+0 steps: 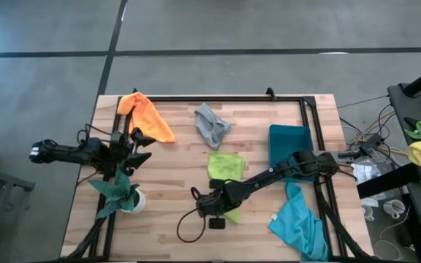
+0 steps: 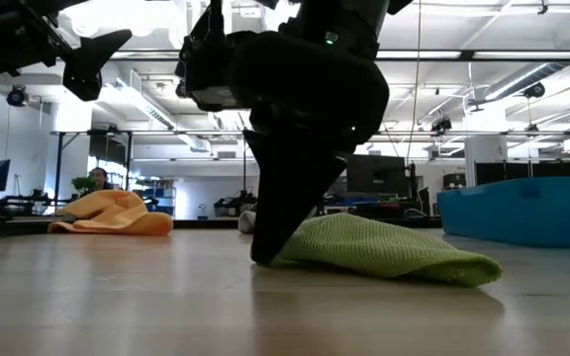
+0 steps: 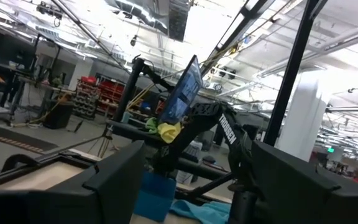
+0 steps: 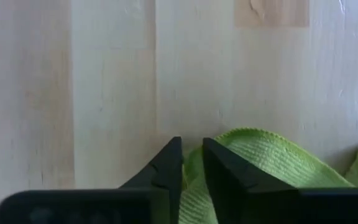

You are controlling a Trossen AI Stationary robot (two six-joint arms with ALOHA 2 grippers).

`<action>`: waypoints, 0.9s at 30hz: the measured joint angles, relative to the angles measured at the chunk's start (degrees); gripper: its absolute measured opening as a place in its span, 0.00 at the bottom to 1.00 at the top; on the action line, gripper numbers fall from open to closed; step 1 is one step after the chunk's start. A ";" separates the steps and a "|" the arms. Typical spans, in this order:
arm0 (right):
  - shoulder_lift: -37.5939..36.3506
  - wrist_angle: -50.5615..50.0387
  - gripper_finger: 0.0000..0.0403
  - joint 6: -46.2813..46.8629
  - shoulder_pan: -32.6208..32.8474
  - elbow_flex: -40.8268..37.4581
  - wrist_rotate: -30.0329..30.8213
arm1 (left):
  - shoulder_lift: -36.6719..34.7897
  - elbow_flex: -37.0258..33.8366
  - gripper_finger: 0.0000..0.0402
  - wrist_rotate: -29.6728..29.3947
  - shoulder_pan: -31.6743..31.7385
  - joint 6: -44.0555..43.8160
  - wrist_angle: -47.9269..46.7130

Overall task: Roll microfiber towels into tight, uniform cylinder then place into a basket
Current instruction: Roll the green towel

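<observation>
Right gripper (image 4: 192, 163): fingers pinched on the edge of the lime green towel (image 4: 272, 163), tips down on the table (image 1: 174, 183).
Left gripper (image 1: 139, 147): fingers apart, empty, raised by the orange towel (image 1: 148, 115).
Other towels: grey (image 1: 212, 124) mid-table; turquoise (image 1: 298, 223) at the right front.
Basket (image 1: 289, 142): right side, partly under the right arm.
Room: workshop, monitors, ceiling lights.
Unclear: how much cloth is pinched.

A crumpled lime green microfiber towel (image 1: 225, 166) lies mid-tabletop. A crumpled orange microfiber towel (image 1: 146, 115) sits at the far left, a bunched grey microfiber towel (image 1: 211, 125) far centre. A shallow teal-blue plastic basket (image 1: 289, 141) stands right, beside a rumpled turquoise microfiber towel (image 1: 298, 223) nearer.
</observation>
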 joint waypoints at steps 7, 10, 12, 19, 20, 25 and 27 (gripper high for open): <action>-3.04 -3.62 0.02 2.75 0.20 1.36 0.17 | 8.02 6.15 0.69 1.51 -0.04 2.12 -11.53; -7.40 -8.80 0.02 2.97 0.81 4.55 1.74 | 13.26 9.65 0.69 2.90 0.00 6.08 -12.70; -9.90 -12.51 0.02 3.10 1.44 6.45 2.89 | 16.71 11.82 0.69 3.71 -0.01 8.69 -12.54; -15.69 -22.76 0.02 5.56 3.08 9.92 4.58 | 36.31 20.45 0.69 4.22 0.02 15.57 -12.73; -16.03 -24.15 0.02 6.38 3.31 10.00 4.63 | 39.64 21.87 0.69 4.65 0.02 17.02 -12.85; -16.14 -26.28 0.02 8.01 5.12 9.99 4.44 | 55.97 29.89 0.69 5.44 0.89 24.33 -12.26; -16.30 -26.24 0.02 9.43 5.90 9.83 4.43 | 62.38 32.59 0.69 6.15 1.92 26.63 -13.15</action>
